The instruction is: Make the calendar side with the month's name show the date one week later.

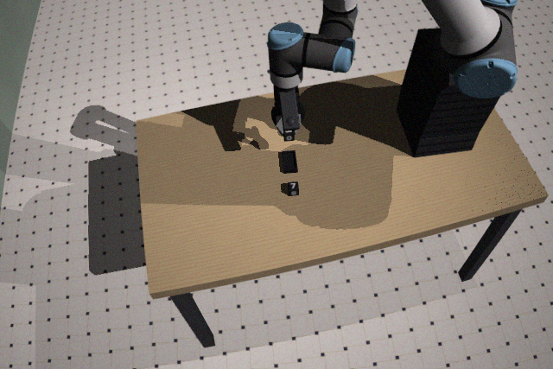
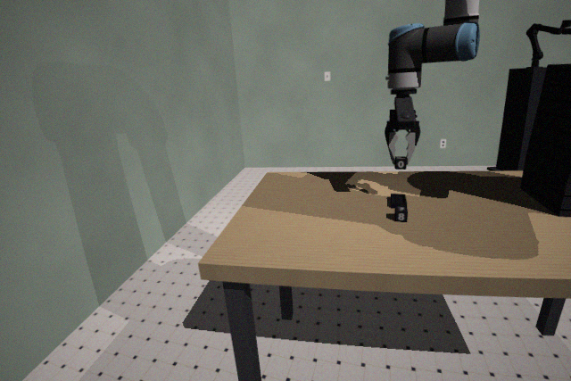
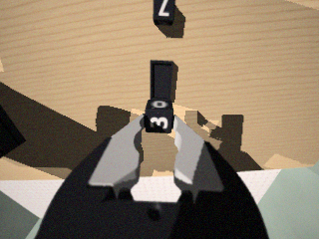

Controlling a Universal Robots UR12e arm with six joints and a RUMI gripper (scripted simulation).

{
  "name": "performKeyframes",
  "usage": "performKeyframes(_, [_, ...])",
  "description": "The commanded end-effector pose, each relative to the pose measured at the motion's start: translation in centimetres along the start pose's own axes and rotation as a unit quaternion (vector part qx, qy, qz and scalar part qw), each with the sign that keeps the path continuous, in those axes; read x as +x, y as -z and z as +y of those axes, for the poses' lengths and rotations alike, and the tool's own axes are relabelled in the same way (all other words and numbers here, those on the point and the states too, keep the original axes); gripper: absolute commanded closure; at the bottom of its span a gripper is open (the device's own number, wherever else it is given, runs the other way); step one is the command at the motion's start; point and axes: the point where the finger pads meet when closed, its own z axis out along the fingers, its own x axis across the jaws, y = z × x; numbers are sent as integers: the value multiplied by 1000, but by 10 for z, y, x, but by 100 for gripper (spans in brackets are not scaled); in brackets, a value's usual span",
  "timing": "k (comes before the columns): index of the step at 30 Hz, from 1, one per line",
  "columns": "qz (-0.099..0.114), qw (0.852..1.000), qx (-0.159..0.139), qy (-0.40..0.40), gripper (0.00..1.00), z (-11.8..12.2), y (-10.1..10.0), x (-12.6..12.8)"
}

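My gripper (image 1: 288, 131) (image 2: 401, 160) (image 3: 159, 115) is shut on a black number cube (image 1: 289, 137) (image 2: 401, 163) (image 3: 159, 122). It holds the cube in the air behind the tray. The held cube shows a 0 on the side toward the exterior camera and a 3 on another face in the wrist view. The small black tray (image 1: 288, 162) (image 2: 397, 199) (image 3: 162, 80) stands on the table with no cube seen in it. A second black cube (image 1: 292, 188) (image 2: 401, 216) (image 3: 163, 11) lies on the table in front of the tray, 7 on top and 8 on its front side.
The wooden table (image 1: 214, 244) (image 2: 322, 247) bears the tray and the second cube. A tall black pedestal (image 1: 440, 110) (image 2: 549, 136) carries the arm at the right. Arm shadows fall across the table around the tray. The month's name is not readable.
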Motion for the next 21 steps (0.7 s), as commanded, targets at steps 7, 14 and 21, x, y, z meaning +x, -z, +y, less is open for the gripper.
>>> performKeyframes(7, [0, 1000, 0, 0, 89, 0, -4, 0])
performKeyframes(14, [0, 1000, 0, 0, 89, 0, -22, 0])
performKeyframes(21, [0, 1000, 0, 0, 89, 0, -38, 1])
